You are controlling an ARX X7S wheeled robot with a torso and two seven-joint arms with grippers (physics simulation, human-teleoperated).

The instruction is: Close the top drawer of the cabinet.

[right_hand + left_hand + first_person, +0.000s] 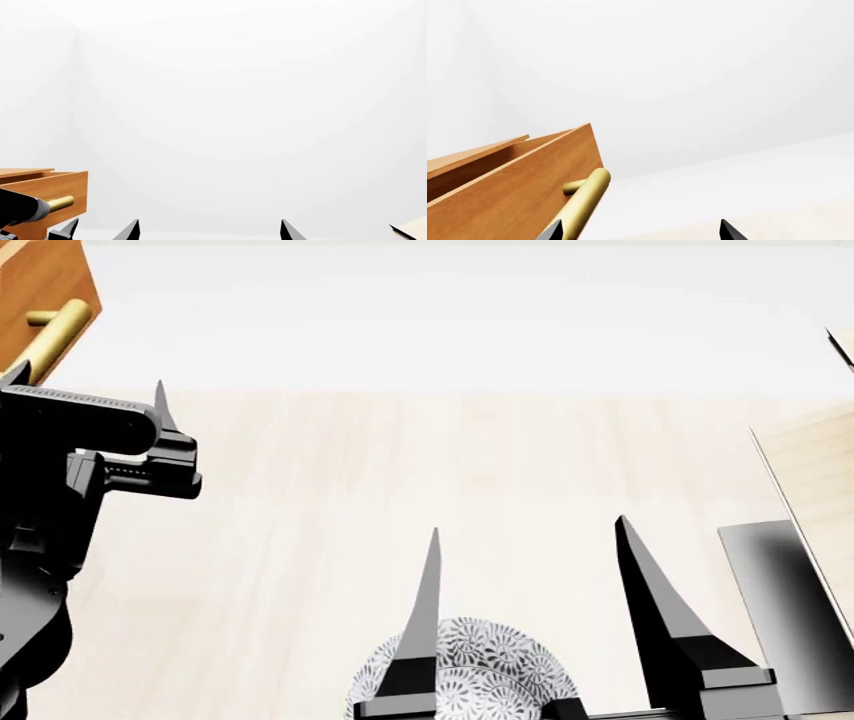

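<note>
The top drawer (514,195) is orange-brown wood and stands pulled out, with its open box showing behind the front panel. Its brass bar handle (587,197) runs along the front. The drawer also shows at the head view's top left (40,280) and in the right wrist view (47,190). Only a strip of the cabinet top (23,171) shows. My left gripper (642,231) is open just in front of the drawer front (87,380). One fingertip (554,231) overlaps the handle; I cannot tell whether it touches. My right gripper (530,530) is open and empty, well to the right of the drawer.
A patterned grey-and-white bowl (467,670) lies on the pale floor below my right gripper. A pale light-wood slanted shelf (814,480) on a black base (781,610) stands at the right. White walls lie behind.
</note>
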